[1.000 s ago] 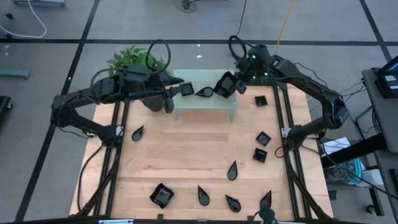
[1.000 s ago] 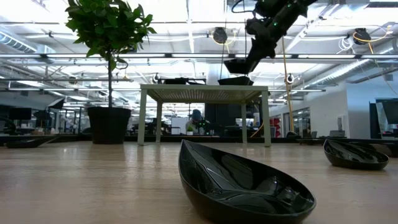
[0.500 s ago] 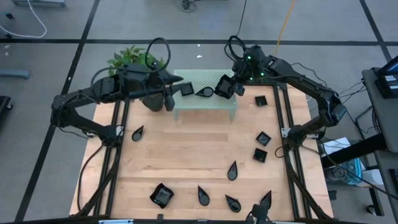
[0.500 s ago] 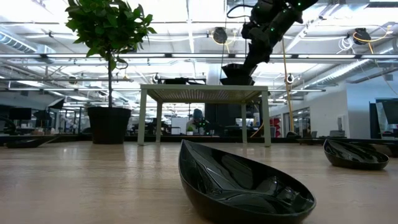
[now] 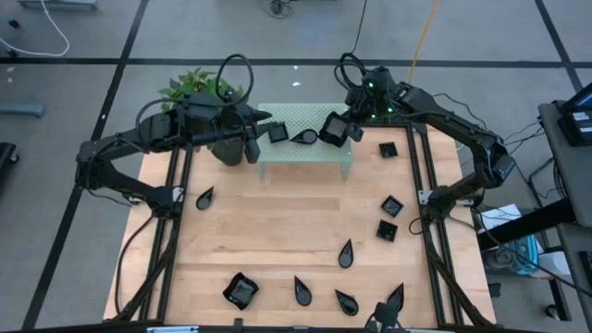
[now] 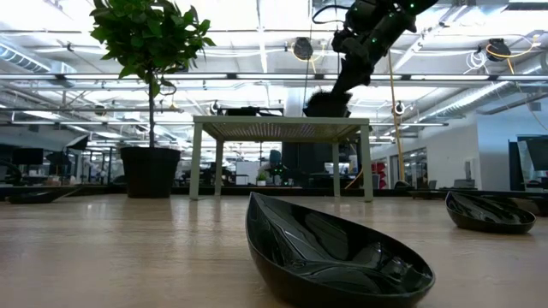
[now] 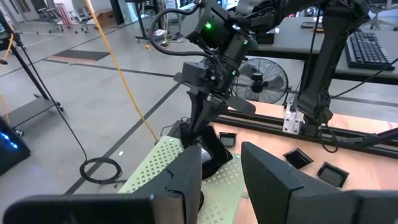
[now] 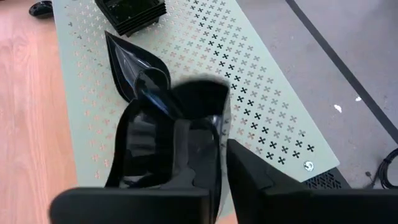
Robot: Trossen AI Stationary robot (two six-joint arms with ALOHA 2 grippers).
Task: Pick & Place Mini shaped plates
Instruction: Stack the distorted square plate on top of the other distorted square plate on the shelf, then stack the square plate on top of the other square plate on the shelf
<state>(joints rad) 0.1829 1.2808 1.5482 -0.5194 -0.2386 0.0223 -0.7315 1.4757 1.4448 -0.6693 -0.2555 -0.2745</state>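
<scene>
**Table** point(image 5: 277, 231), pale wood plank: 1. Carries all stock.

**Stand** point(image 5: 305, 116), pale green perforated metal, at the table's far edge: 1. Apparently the drop-off point, raised so sorted dishes stay apart from loose ones.

**Potted green plant in a dark pot** point(image 6: 150, 171): 1. Beside the stand; not stock.

**Left end effector** point(image 7: 221, 168): 1. Parted and empty, waiting at the stand's left end.

**Right end effector** point(image 5: 344, 129): 1. Down on the stand at a wavy dish; grip or release cannot be told.

**Glossy black wavy-edged square dishes**: at least 3.
- At least two on the stand point(image 5: 333, 128).
- One near the table's front point(image 5: 240, 290).

**Glossy black flat square dishes**: more than 4.
- A stack on the stand point(image 5: 277, 132).
- Three on the table's right side.

**Glossy black teardrop dishes**: 6.
- One on the stand point(image 5: 303, 138).
- Five loose on the table.
</scene>
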